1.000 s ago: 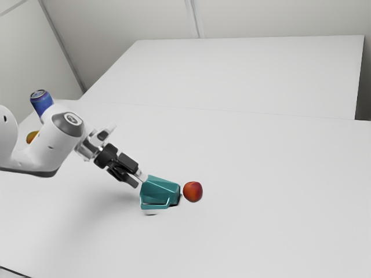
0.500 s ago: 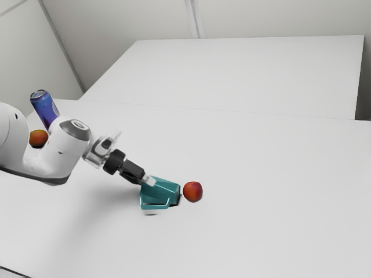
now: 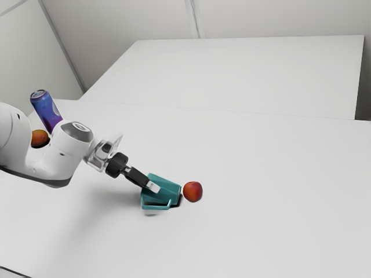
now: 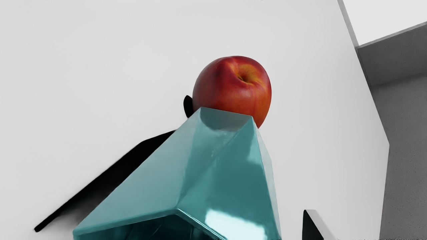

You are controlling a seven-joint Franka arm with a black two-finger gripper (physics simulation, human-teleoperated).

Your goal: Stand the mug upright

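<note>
The teal mug lies on its side on the table, its mouth toward the arm and its handle on the side nearest the exterior camera. At the mug's mouth end is my gripper, overlapping the mug in the exterior view. Seen from the wrist, the mug narrows away to its base, and one finger of my gripper stands beside its wall with a gap between them. The other finger is hidden, perhaps by the mug. The gripper is open.
A red-orange peach sits right by the mug's base; in the wrist view the peach is partly behind it. Near the arm are a blue can and an orange fruit. The white table extends around them.
My hand has turned and moved toward the exterior view's right and down, its tip now over the mug. The mug has shifted very slightly. The peach has stayed put.
</note>
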